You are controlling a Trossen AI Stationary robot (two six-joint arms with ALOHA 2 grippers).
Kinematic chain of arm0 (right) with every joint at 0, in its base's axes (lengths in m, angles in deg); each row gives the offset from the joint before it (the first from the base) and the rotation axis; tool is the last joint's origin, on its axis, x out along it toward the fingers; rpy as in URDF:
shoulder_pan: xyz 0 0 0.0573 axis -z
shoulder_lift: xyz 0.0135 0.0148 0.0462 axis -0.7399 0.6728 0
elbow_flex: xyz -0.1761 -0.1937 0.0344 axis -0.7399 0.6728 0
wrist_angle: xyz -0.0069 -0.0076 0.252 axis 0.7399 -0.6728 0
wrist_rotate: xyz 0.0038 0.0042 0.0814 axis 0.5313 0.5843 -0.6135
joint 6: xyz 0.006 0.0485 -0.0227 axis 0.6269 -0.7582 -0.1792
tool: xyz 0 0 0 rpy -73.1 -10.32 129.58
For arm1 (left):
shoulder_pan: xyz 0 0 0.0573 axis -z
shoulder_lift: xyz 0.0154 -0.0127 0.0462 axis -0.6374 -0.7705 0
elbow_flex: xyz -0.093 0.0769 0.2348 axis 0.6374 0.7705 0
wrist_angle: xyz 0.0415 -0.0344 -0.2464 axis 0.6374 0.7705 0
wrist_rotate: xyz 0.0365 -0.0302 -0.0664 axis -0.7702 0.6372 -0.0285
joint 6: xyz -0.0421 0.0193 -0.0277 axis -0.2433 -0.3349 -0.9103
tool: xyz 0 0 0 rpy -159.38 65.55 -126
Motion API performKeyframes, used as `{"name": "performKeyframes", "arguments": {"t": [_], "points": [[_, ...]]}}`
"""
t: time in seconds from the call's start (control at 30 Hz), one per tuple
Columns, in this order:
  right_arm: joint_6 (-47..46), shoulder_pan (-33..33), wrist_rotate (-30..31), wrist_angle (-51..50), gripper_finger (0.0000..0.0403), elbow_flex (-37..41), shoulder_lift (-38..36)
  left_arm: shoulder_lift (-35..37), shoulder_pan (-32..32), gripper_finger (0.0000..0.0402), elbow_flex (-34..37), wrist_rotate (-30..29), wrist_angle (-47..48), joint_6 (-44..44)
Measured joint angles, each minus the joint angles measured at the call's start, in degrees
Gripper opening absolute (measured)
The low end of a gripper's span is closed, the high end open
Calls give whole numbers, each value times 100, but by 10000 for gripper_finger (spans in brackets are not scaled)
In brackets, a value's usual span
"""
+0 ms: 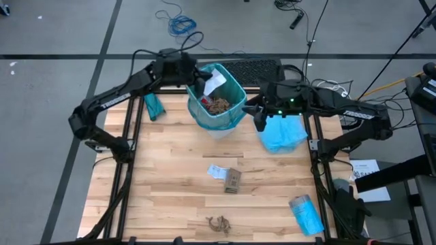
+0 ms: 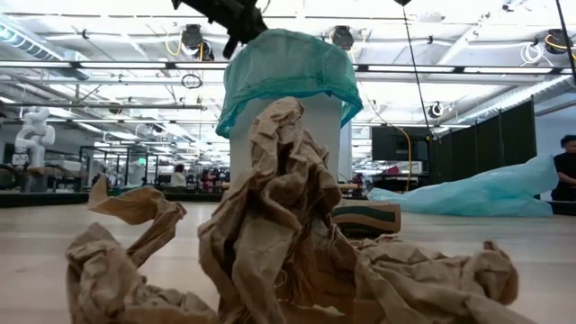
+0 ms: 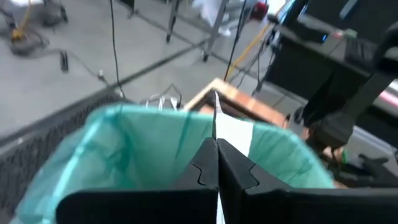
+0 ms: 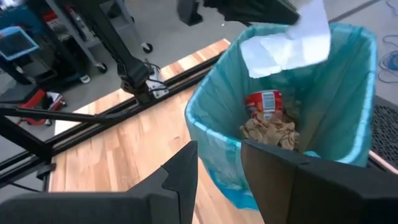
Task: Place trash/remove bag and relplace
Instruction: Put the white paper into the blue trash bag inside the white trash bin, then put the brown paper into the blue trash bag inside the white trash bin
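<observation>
Tabletop (image 1: 177, 177), pale wood planks, listed left to right in the high view.

Left claw (image 1: 199, 77): at 12 o'clock, over the far rim of the bin, clenched on a white paper packet (image 1: 214, 82) that hangs above the opening.

Bin (image 1: 216, 102): white, lined with a teal plastic bag, at 12 o'clock. Inside lie crumpled brown paper wads (image 4: 270, 130) and a small red-and-white labelled can (image 4: 264, 102).

Loose trash: flat brown carton with a white slip (image 1: 228, 177) at centre; crumpled brown paper wad (image 1: 219, 222) at 6 o'clock.

Right claw (image 1: 260, 121): at 1 o'clock, fingers part-spread in the air just right of the bin.

Pale blue loose plastic bag (image 1: 283, 133): at 2 o'clock. Rolled blue bag (image 1: 305, 213): at 4 o'clock.

Handling note: the packet is best released well inside the rim, since it is light and could drift out.
</observation>
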Motion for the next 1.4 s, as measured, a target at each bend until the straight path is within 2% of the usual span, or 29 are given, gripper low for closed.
{"name": "performKeyframes", "arguments": {"t": [0.1,0.3,0.4,0.47,0.57,0.8,0.93,1.1,1.23,1.4], "points": [[11,0,-6,-2,116,0,139,-71,-30,16,0,79,118,122],[138,0,-80,-180,116,0,366,-72,-29,75,-1,155,136,273],[51,0,-328,-337,116,0,430,2,-29,106,0,245,169,260],[-3,-8,-547,-520,116,0,479,99,-26,121,-2,527,180,169],[-56,-114,-760,-843,116,0,574,355,-5,130,-2,971,353,116],[-186,-625,-777,-890,116,206,862,1121,279,131,-9,986,1157,162],[-304,-974,-776,-605,116,626,1087,1498,468,132,-9,976,1333,160],[-612,-1238,-817,-41,116,1506,1328,1748,708,132,-9,825,1537,124],[-1077,-1280,-1359,1192,123,2475,1362,1779,882,132,-9,669,1767,122],[-1779,-1283,-2080,2905,155,3560,1358,1773,1066,132,93,621,1829,108]]}}
